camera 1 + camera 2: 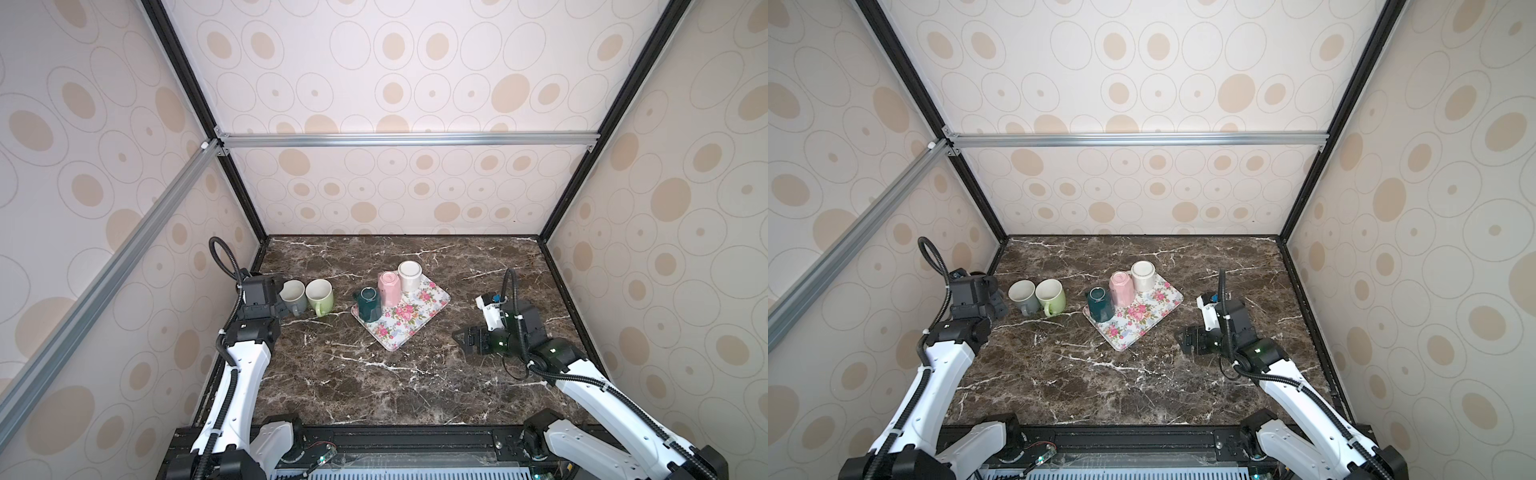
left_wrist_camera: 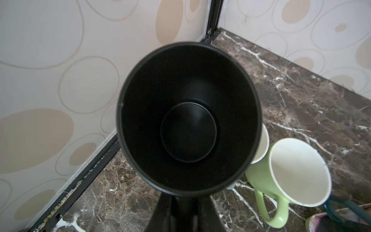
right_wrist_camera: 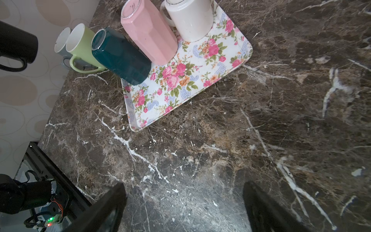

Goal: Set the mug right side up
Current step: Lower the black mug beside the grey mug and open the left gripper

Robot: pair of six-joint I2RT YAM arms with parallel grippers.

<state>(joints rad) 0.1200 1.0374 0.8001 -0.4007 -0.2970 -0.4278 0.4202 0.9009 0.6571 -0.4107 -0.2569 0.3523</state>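
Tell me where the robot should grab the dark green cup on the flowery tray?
Probably by its handle, coming from the left. The dark green cup stands upside down at the tray's left corner, and its handle sticks out leftward, unblocked. The pink cup crowds its other side, leaving little room for a grip across the body.

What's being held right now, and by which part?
The left gripper is shut on the black mug, gripping it by its handle; the exact contact is hidden. The right gripper is open and empty.

In the left wrist view the black mug (image 2: pixel 188 120) hides most of the grey mug (image 2: pixel 263 146); the edge cuts off the tray (image 2: pixel 310 222).
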